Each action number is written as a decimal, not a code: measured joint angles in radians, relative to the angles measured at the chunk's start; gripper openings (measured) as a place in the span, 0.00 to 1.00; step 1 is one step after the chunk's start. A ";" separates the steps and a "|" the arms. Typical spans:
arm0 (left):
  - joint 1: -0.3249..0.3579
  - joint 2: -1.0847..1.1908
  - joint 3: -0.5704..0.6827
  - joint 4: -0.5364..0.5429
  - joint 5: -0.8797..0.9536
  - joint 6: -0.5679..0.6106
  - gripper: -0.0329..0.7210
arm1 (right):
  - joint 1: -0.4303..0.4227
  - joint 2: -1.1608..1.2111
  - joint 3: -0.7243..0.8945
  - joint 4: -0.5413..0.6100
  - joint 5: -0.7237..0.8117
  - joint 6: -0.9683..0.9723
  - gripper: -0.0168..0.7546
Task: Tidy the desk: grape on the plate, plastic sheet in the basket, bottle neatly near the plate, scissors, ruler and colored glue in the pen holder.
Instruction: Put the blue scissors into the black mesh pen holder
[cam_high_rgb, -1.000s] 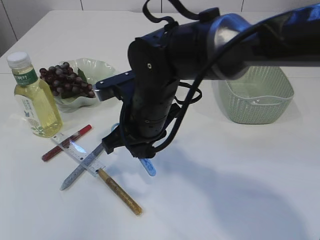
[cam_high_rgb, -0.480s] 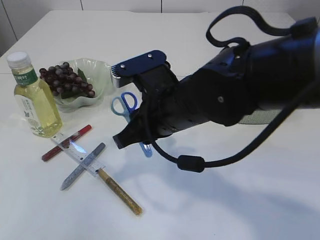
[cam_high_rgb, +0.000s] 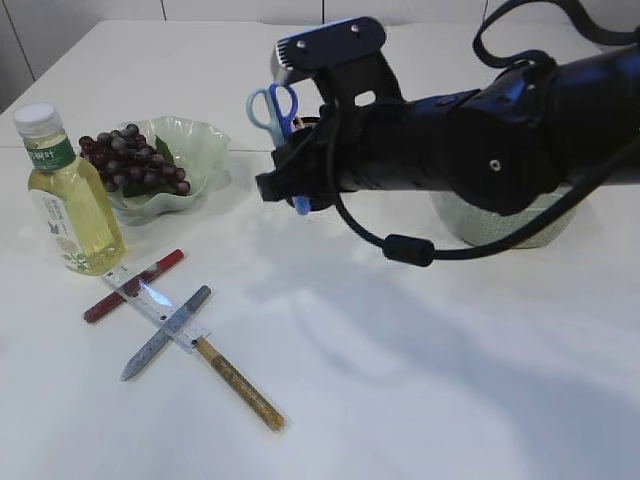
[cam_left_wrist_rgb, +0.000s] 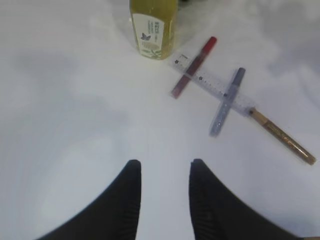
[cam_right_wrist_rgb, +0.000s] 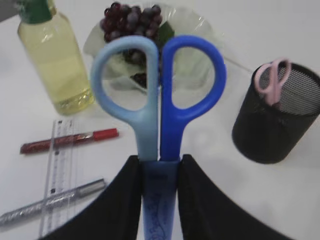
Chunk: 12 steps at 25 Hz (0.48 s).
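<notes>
Right fingers (cam_right_wrist_rgb: 157, 172) grip blue scissors (cam_right_wrist_rgb: 159, 90); left fingers (cam_left_wrist_rgb: 162, 200) apart, empty; right wrist shows pen holder (cam_right_wrist_rgb: 280, 117).

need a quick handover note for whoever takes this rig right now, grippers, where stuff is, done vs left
Right gripper: shut on the blue scissors, lifted off the table, handles pointing away from the wrist.
Left gripper: open, empty, hovering over bare table.
Done: grapes on the plate; bottle upright beside the plate; pink scissors in the pen holder.
Left: drop the blue scissors into the pen holder, then the ruler and the red, silver and gold glue pens lying crossed on the table.
Plastic sheet: not visible; basket mostly hidden.
</notes>
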 joint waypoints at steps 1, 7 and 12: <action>0.000 0.000 0.000 0.000 -0.008 0.000 0.36 | -0.015 0.000 -0.004 -0.002 -0.019 0.000 0.28; 0.000 0.000 0.000 0.000 -0.045 0.000 0.36 | -0.097 0.010 -0.047 -0.010 -0.131 0.000 0.28; 0.000 0.000 0.000 0.000 -0.113 0.000 0.36 | -0.151 0.059 -0.115 -0.015 -0.191 0.000 0.28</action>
